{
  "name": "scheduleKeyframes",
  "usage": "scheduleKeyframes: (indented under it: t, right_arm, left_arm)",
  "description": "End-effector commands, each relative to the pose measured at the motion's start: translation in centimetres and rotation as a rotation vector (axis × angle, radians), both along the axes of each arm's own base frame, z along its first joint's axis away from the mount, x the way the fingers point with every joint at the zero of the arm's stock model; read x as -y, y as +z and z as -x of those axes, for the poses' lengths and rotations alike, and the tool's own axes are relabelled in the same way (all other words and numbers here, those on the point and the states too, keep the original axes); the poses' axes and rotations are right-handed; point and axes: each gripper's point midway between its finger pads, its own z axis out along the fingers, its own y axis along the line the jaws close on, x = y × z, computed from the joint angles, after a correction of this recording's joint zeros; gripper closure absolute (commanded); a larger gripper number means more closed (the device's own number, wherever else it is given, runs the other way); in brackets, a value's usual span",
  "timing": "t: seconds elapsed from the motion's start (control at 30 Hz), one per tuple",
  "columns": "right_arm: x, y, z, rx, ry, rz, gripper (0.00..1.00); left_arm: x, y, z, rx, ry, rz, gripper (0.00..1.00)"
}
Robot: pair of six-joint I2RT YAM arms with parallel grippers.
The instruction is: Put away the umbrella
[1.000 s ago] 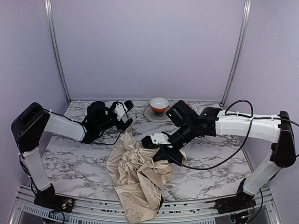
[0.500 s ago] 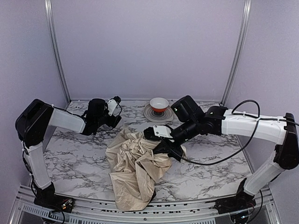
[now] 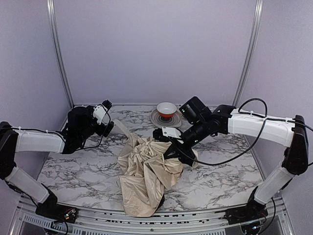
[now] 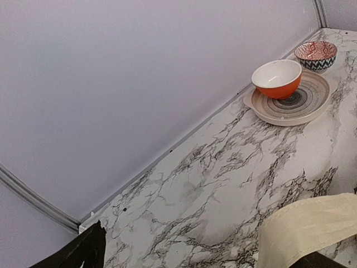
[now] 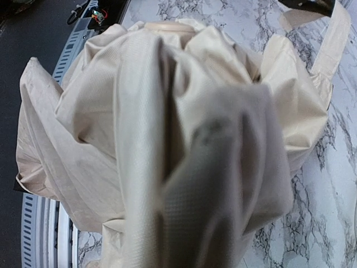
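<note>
The umbrella (image 3: 146,171) is a loose heap of wrinkled cream-beige fabric on the marble table, reaching to the near edge. My right gripper (image 3: 169,149) is pressed into its upper right side, where the fabric is bunched and lifted. In the right wrist view the fabric (image 5: 167,123) fills the frame and hides my fingers; a tan round end (image 5: 167,26) shows at the top. A beige strap (image 3: 122,130) runs from the heap to my left gripper (image 3: 108,125). In the left wrist view the strap (image 4: 307,229) lies against the right finger (image 4: 318,260), and the jaws stand wide apart.
A red-and-white bowl (image 3: 167,108) sits on a grey plate (image 3: 157,119) at the back centre; both show in the left wrist view, the bowl (image 4: 277,78) and the plate (image 4: 290,106). A small patterned bowl (image 4: 316,54) stands to the right of them. Walls close the back and sides.
My left gripper has moved left and drawn the strap out from the heap. My right gripper shifted slightly toward the back, and the fabric's near end slid back toward the table edge.
</note>
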Motion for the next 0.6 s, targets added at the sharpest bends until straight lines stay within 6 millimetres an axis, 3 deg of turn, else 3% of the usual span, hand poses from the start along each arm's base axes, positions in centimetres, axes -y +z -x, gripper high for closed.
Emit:
scheduleKeyframes:
  t: [0.0,0.1,0.17,0.27,0.4,0.57]
  right_arm:
    - [-0.7,1.6,0.8,-0.042,0.05,-0.041,1.0]
    - [-0.8,1.4,0.8,-0.041,0.052,-0.04,1.0]
    - [-0.8,1.7,1.0,-0.042,0.068,-0.046,1.0]
    - [-0.8,2.5,2.3,-0.061,0.137,-0.081,1.0]
    - [0.1,4.4,3.7,-0.035,0.183,-0.129,1.0]
    - [1.3,7.3,6.0,0.025,0.251,-0.234,1.0]
  left_arm:
    - [-0.1,1.2,2.2,0.055,-0.053,-0.038,0.01]
    - [2.6,1.0,6.7,0.064,-0.248,-0.062,0.01]
    - [2.3,1.5,7.2,0.069,-0.221,-0.033,0.01]
    - [-1.0,1.3,4.2,0.069,-0.006,-0.086,0.01]
    - [-8.1,1.5,-2.1,0.037,0.362,-0.013,0.01]
    - [-15.4,0.5,-6.6,0.015,0.622,0.017,0.01]
